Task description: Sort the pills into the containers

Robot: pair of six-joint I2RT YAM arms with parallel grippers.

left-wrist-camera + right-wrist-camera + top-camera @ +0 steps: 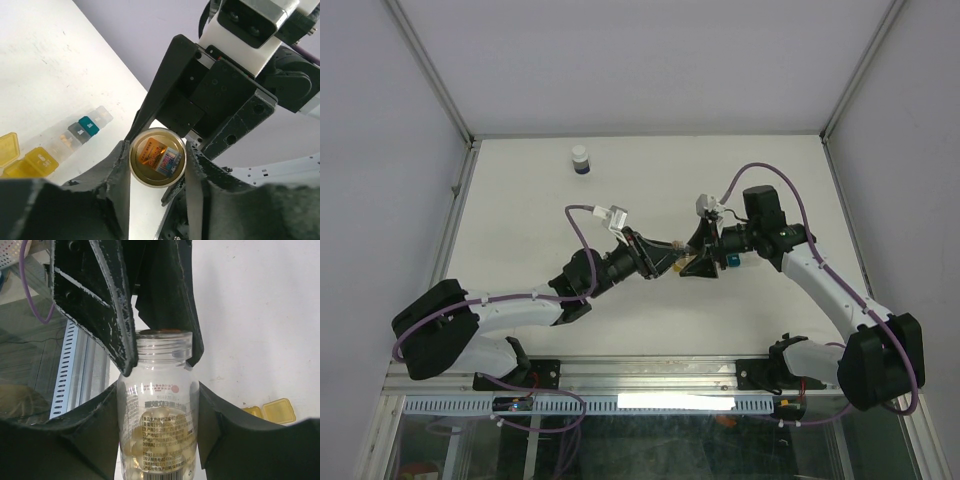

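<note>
**Two grippers meeting on one pill bottle (159,372).** Your right gripper (159,405) is clamping the clear bottle's body, with one finger pressing on each side of the printed label. Yellowish pills (145,452) are showing through the lower wall. Your left gripper (157,152) is pinching the bottle's round, gold-coloured top end, its jaws pressing in on either side of it. You cannot tell from these views whether that end is a cap or the open mouth. The containers (60,142) are lying on the white table (520,220) just beside the pill bottle, on its right-arm side, touching neither gripper. The strip is running yellow, clear, grey, teal, clear. A small white-capped bottle (580,160) is standing well apart from the pill bottle, towards the table's far left.
</note>
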